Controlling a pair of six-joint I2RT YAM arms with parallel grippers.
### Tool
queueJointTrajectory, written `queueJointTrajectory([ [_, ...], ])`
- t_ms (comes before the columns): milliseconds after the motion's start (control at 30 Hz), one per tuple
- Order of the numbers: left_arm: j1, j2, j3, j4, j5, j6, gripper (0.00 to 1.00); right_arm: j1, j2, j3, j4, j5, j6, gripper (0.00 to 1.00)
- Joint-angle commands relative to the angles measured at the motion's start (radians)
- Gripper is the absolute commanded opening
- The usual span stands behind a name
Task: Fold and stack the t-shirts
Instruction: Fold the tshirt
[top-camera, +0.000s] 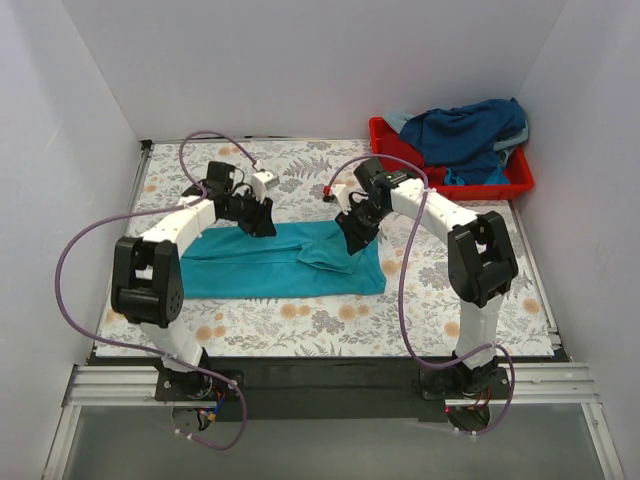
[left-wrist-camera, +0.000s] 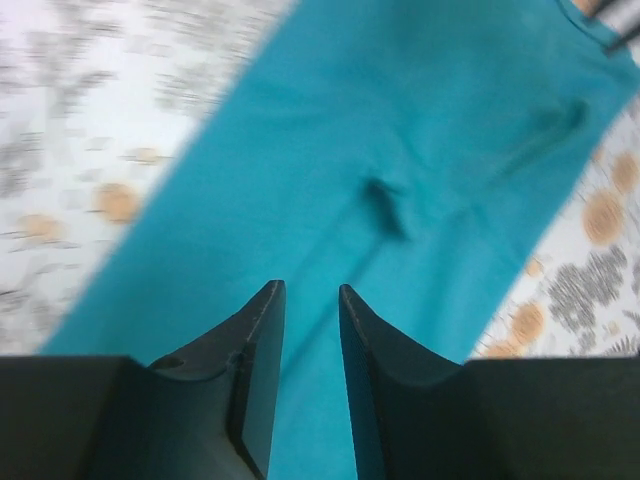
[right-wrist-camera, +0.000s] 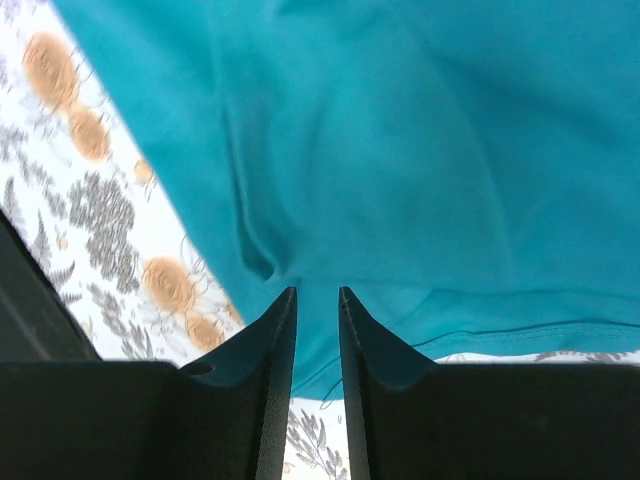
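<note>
One teal t-shirt (top-camera: 280, 262) lies flat; a heap of navy and teal shirts fills the tray (top-camera: 470, 190) behind it. Left end effector (top-camera: 262, 222) and right end effector (top-camera: 352, 240) hover above it, slightly open.

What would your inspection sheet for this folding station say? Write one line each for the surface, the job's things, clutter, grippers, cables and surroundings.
Surface: the table has a floral-patterned top.
Job's things: a teal t-shirt lies mid-table, folded into a long band and rumpled near its right end. A heap of shirts, navy and teal, sits in the red tray at the far right corner.
Clutter: nothing seen.
Grippers: the left gripper and right gripper are over the teal t-shirt, fingers slightly apart, holding nothing.
Cables: purple cables loop freely from both arms.
Surroundings: white walls on three sides.
</note>
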Motion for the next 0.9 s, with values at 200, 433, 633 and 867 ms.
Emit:
queueJointTrajectory([
  [200, 0.289, 0.203, 0.24, -0.155, -0.078, -0.119, 0.26, 0.137, 0.107, 0.026, 0.017, 0.231, 0.12, 0.28],
  [433, 0.339, 0.165, 0.197, -0.153, -0.1, -0.093, 0.25, 0.176, 0.179, 0.011, 0.018, 0.333, 0.105, 0.29],
  [633, 0.403, 0.157, 0.171, -0.159, -0.127, -0.091, 0.25, 0.174, 0.284, 0.133, 0.023, 0.475, 0.093, 0.27],
  [867, 0.507, 0.148, 0.161, -0.141, -0.095, -0.108, 0.24, 0.135, 0.542, 0.581, 0.038, 0.649, -0.021, 0.26],
])
